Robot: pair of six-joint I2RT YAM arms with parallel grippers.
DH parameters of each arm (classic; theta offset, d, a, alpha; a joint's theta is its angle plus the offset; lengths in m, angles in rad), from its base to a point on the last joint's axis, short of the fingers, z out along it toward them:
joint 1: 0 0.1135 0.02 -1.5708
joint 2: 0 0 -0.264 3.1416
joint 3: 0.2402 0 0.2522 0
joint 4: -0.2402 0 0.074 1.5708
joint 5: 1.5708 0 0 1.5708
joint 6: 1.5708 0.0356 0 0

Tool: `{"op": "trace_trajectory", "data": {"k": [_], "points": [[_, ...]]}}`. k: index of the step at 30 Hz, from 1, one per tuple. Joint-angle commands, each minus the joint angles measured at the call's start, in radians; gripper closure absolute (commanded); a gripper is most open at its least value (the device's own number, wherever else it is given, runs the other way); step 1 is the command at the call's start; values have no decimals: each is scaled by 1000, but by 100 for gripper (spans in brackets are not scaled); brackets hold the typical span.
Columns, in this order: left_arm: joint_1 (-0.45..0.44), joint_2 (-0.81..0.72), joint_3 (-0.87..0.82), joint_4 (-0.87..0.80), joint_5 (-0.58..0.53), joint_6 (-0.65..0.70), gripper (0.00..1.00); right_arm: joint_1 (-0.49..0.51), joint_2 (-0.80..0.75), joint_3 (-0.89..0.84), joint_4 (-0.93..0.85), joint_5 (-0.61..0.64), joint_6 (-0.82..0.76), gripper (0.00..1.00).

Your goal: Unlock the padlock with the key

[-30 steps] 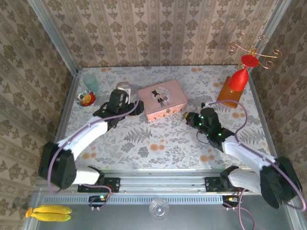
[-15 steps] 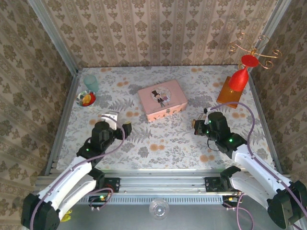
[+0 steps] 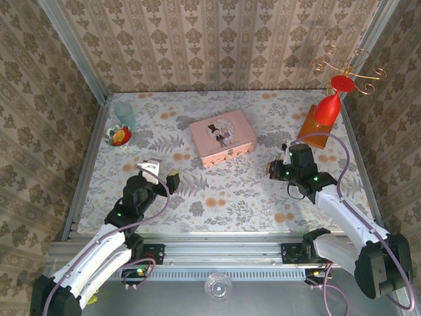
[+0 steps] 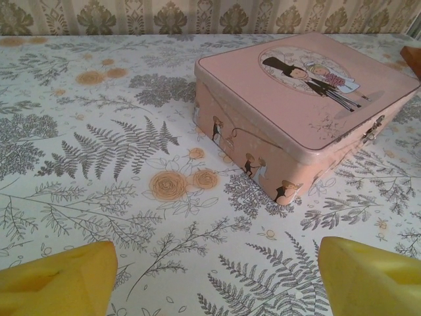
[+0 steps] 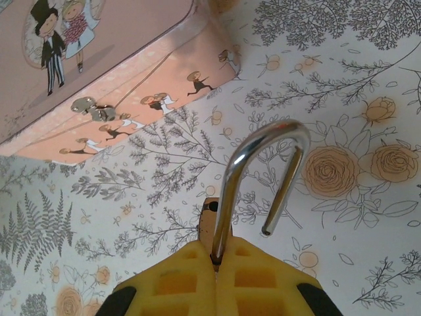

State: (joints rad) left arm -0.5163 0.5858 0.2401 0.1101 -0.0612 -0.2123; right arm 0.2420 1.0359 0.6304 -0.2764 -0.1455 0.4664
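The unlocking itself looks done: the right gripper has its yellow pads pressed together on the brass body of the padlock, and the shackle arcs up and away from the fingertips with one leg seated in the body and the other hanging free in the air, its tip well clear of the body. The lower end of the body is buried between the pads, so where the key sits cannot be told. What is left, by my judgement, is little more than setting the opened lock down on the table and letting go. The left gripper carries nothing; its fingertips are spread wide, raised over the flowered cloth. As for containers, the pink tin lies ahead and to the right of the left gripper, and ahead and to the left of the right one, apart from both. Its lid is down and its small latch looks fastened, so whatever is inside is hidden. Beyond the left gripper and off to its left, a little glass bowl holds something red and yellow, and just past it stands a pale teal cup whose contents I cannot tell.
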Motion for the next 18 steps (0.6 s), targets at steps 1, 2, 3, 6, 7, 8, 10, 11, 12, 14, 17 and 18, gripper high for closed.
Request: {"op": "trace_trajectory", "data": {"k": [1,2,3,6,7,8,10,11,12,14,17,18], "points": [[2,-35,-13,32,23,21,19,-58,57,45,12,-74,-26,100],[2,-44,-16,32,25,22,19,-83,86,52,15,-92,-27,100],[2,-51,-18,30,28,24,19,-101,112,61,15,-106,-30,100],[2,-67,-19,28,34,29,19,-139,188,91,10,-134,-41,100],[2,-72,-19,27,32,31,19,-148,212,101,10,-143,-44,100],[2,-75,-19,26,33,31,19,-158,234,113,6,-154,-48,100],[2,-84,-21,22,31,31,19,-172,276,141,-6,-168,-57,100],[2,-86,-22,22,30,30,19,-173,294,156,-13,-171,-65,100],[2,-87,-22,22,29,29,19,-176,314,172,-22,-171,-70,100],[2,-86,-25,23,30,24,19,-181,348,191,-30,-170,-81,100],[2,-79,-32,41,58,24,19,-193,421,215,-40,-184,-87,100],[2,-77,-32,45,65,23,18,-194,438,221,-40,-187,-87,100]]}}
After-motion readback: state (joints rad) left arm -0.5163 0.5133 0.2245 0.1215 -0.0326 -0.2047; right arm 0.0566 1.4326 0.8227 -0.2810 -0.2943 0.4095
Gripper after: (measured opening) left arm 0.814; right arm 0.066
